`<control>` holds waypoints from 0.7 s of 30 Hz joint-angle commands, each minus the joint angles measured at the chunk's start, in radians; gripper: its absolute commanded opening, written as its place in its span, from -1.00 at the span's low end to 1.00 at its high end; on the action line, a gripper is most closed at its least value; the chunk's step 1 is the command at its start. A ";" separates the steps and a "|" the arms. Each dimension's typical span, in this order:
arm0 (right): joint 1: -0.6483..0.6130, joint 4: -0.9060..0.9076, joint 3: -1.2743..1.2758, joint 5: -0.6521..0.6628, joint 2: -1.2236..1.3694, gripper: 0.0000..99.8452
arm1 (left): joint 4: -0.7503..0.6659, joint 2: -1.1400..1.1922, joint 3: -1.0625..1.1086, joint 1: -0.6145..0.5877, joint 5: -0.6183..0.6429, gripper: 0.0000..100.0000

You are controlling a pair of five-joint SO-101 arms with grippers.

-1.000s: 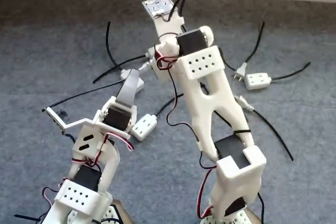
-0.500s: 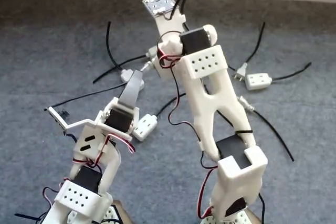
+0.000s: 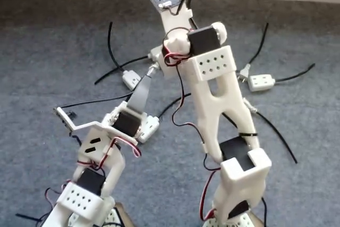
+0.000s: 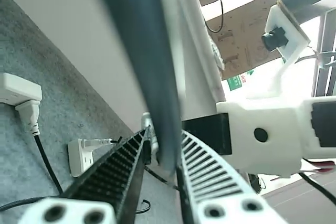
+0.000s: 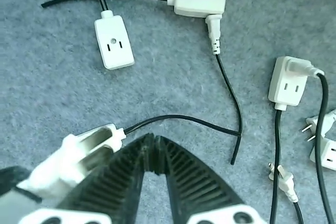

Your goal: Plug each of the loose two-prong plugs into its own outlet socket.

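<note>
Right gripper (image 5: 153,141) is pinched closed on nothing, with a white cord end (image 5: 86,145) just beside it. Left gripper (image 3: 150,74) sits near it (whether it grips anything cannot be told). Seen from above, a white socket (image 3: 130,79) lies at its nine o'clock. A second socket (image 3: 260,82) and a loose two-prong plug (image 3: 245,71) lie at three o'clock.

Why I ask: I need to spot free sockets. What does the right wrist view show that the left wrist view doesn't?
Only the right wrist view: an empty socket lying face up, a loose plug and the shut right gripper.
Only the left wrist view: the wall and the other arm's camera.
Both: the grey carpet and a white socket with a plug already in it.
</note>
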 commanded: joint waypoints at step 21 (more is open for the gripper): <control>0.544 0.036 0.487 0.064 -0.510 -0.98 | 0.715 0.005 -0.410 -0.173 -0.104 -0.98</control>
